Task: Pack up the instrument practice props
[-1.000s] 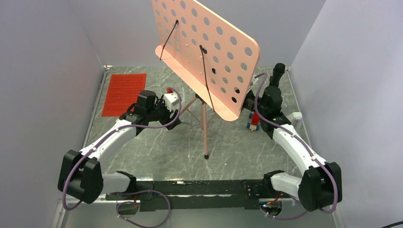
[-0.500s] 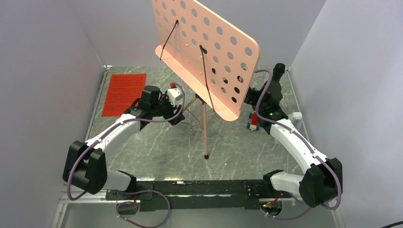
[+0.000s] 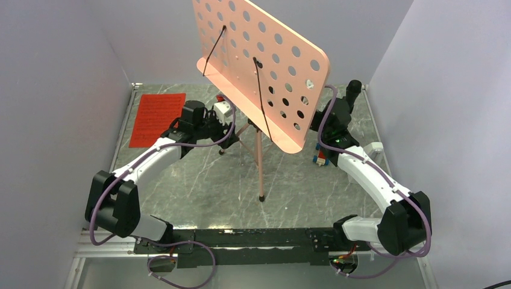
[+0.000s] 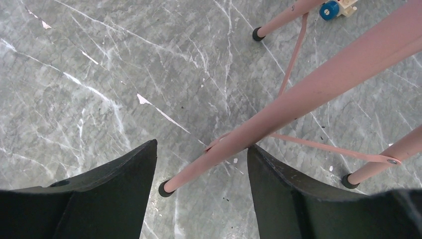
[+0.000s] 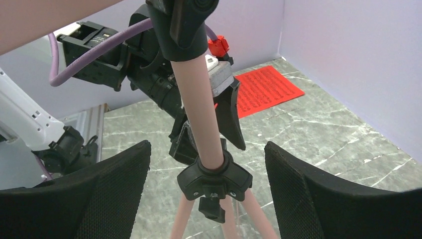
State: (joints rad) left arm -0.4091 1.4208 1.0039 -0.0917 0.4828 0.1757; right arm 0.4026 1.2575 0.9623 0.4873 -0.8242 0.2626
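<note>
The pink music stand (image 3: 265, 66) is upright mid-table, its perforated desk tilted over the tripod. In the left wrist view my left gripper (image 4: 201, 145) is open, straddling one pink leg (image 4: 278, 107) well above its black foot (image 4: 164, 188), and the fingers do not touch it. My right gripper (image 5: 207, 145) is open around the stand's pole (image 5: 199, 104), level with the black tripod hub (image 5: 215, 180), with a gap on both sides. Seen from above, the desk hides its fingers. A red sheet-music page (image 3: 158, 117) lies flat at the back left.
Small coloured toy blocks (image 3: 321, 158) sit on the table beside my right arm (image 3: 361, 171). A small white object (image 3: 376, 146) lies by the right wall. Walls close in the left, back and right sides. The stand's front leg (image 3: 260, 165) reaches toward the arm bases.
My left arm has reached forward and right, bringing its open gripper over the stand's left leg. My right arm has pushed in behind the desk toward the pole. The stand has not moved.
</note>
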